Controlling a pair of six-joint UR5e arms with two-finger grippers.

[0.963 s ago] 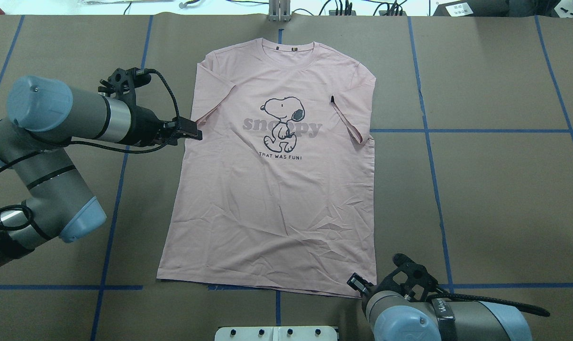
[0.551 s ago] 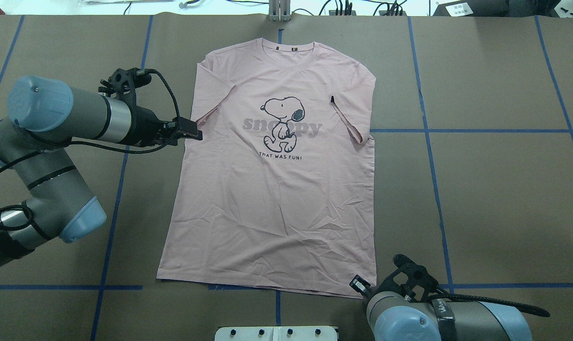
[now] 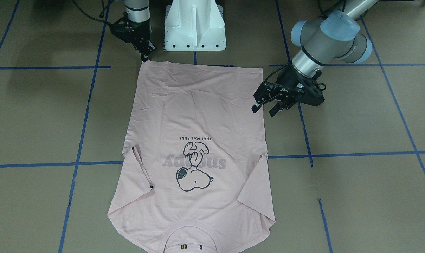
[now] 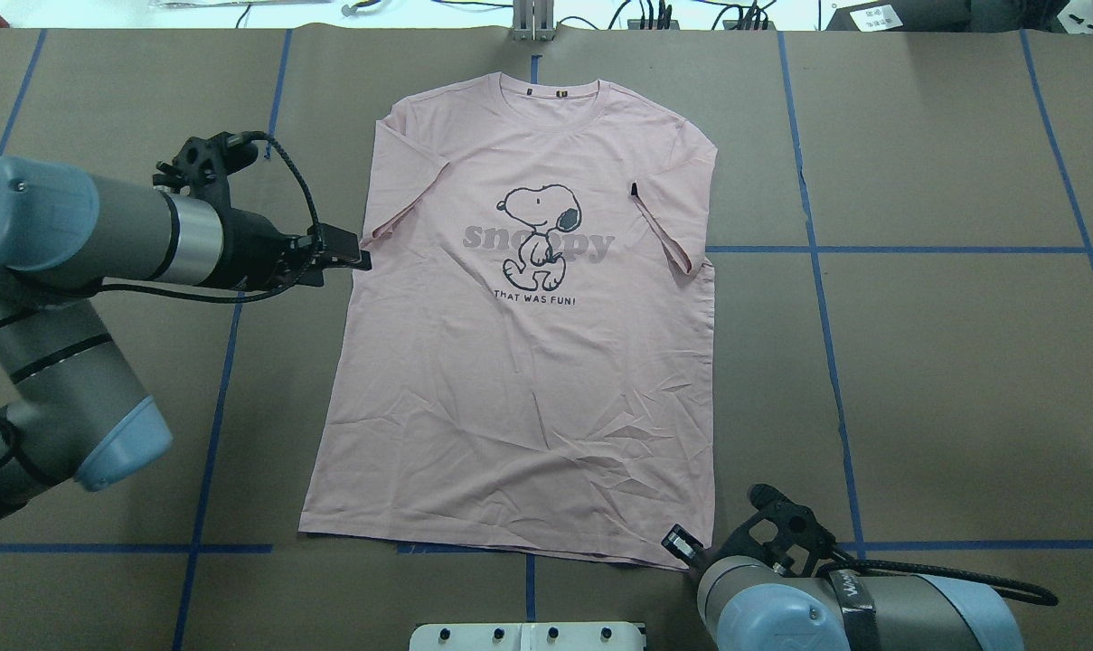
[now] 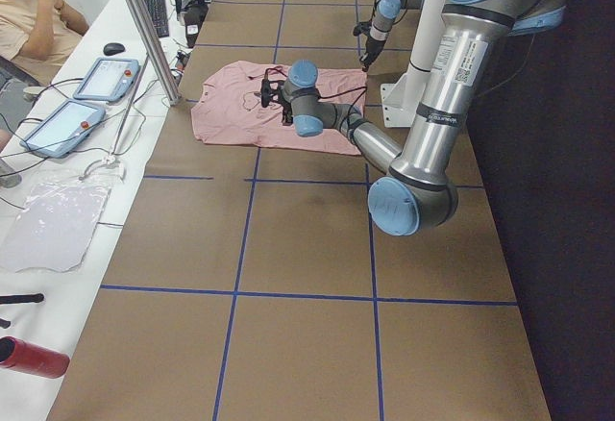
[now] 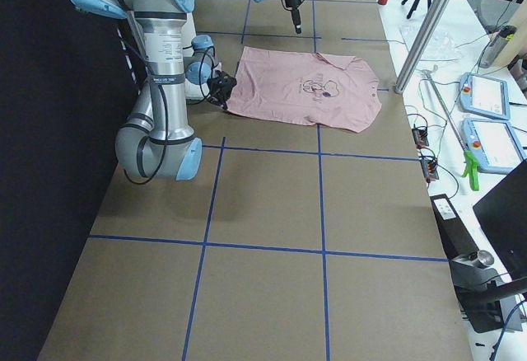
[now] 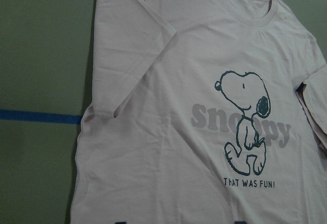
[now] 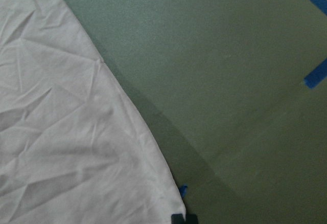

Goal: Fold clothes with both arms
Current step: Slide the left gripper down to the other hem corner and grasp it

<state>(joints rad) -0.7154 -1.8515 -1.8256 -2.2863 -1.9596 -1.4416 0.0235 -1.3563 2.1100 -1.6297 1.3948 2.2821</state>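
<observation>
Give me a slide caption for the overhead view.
Pale pink cartoon-dog T-shirt lies flat on brown table; left black two-finger gripper beside one sleeve, right black gripper at a hem corner.

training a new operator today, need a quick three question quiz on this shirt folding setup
1. True or false: the pale pink short-sleeved T-shirt lies folded in half, hem on collar.
2. The right arm's black two-finger gripper is nearest which part of the T-shirt? A) the ribbed collar B) a hem corner C) a sleeve cuff
3. Fill in: in the front-facing view, the fingers of the left arm's black two-finger gripper stand ____ (apart or together).

Key: 1 false; 2 B; 3 apart.
</observation>
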